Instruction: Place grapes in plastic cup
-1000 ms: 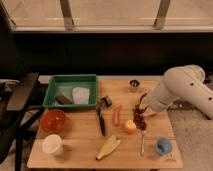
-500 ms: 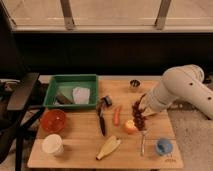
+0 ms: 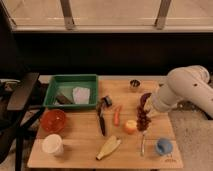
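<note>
Grapes, a long bunch of small dark reddish-brown balls, hang from the gripper, jaws clamped together on the bunch's top, over the right part of the wooden table. Bunch's lower end sits just beside a small orange round fruit. Short light-blue plastic cup stands near-right, apart from the bunch. White arm comes in from the right. Orange carrot lies left of the grapes; small metal cup far; green tray far-left; cream-white mug near-left.
</note>
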